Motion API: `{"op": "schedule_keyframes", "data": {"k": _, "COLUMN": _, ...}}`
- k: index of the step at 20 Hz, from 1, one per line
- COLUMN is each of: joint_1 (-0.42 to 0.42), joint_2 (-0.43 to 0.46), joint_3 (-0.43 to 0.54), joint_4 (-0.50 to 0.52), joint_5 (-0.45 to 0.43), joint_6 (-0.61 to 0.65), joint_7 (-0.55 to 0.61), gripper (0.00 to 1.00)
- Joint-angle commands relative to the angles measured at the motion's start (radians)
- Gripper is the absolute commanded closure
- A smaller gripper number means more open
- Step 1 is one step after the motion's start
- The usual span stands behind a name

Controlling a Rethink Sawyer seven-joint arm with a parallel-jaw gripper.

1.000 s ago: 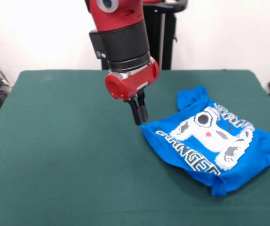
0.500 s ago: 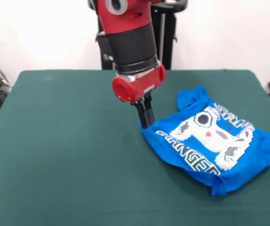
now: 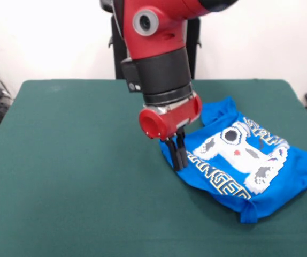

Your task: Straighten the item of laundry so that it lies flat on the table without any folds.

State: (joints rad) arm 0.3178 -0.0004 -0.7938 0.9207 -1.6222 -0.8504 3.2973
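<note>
table: I see dark green cloth top (image 3: pixel 73 176), wide, filling most of the front view; whole left half bare from where I watch.
arm: red and black arm (image 3: pixel 156 48) comes down from the top edge just right of centre, leaning a little toward picture right as it drops; black cuff, then a red wrist block with its round end cap facing the camera and down-left.
gripper: gripper (image 3: pixel 178 155) hangs below the red block, fingers pointing straight down with a slight tilt, tips at the shirt's left edge.
gripper state: the two black fingers (image 3: pixel 181 152) sit very close together, almost no gap visible; tips overlap the shirt's left hem in my view, but I can't tell whether cloth is pinched between them or they only press down on it.
item of laundry: blue T-shirt (image 3: pixel 250 160) lies on the right part of the table, print side up, rotated so the lettering runs diagonally; right sleeve area reaches the picture's right edge.
shirt condition: not flat — upper corner near the collar is bunched up, near bottom corner is folded over, wrinkles run across the print.
print: white pixel controller (image 3: pixel 239 152) mid-shirt, yellow-outlined letters (image 3: pixel 217 179) along the lower-left side, partly distorted by folds.
</note>
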Motion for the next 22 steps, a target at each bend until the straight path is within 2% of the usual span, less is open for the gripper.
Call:
{"op": "schedule_keyframes", "data": {"k": 1, "joint_1": -0.005, "joint_2": 0.096, "joint_3": 0.159, "joint_4": -0.052, "joint_5": 0.068, "joint_6": 0.096, "joint_7": 0.019, "gripper": 1.00}}
{"op": "schedule_keyframes", "data": {"k": 5, "joint_1": -0.013, "joint_2": 0.107, "joint_3": 0.170, "joint_4": -0.054, "joint_5": 0.078, "joint_6": 0.105, "joint_7": -0.010, "gripper": 1.00}}
{"op": "schedule_keyframes", "data": {"k": 12, "joint_1": -0.023, "joint_2": 0.152, "joint_3": 0.177, "joint_4": -0.095, "joint_5": 0.063, "joint_6": 0.076, "joint_7": 0.014, "gripper": 1.00}}
{"op": "schedule_keyframes", "data": {"k": 19, "joint_1": -0.044, "joint_2": 0.149, "joint_3": 0.225, "joint_4": -0.100, "joint_5": 0.105, "joint_6": 0.056, "joint_7": -0.075, "gripper": 1.00}}
{"op": "schedule_keyframes", "data": {"k": 22, "joint_1": -0.043, "joint_2": 0.155, "joint_3": 0.223, "joint_4": -0.101, "joint_5": 0.099, "joint_6": 0.038, "joint_7": -0.076, "gripper": 1.00}}
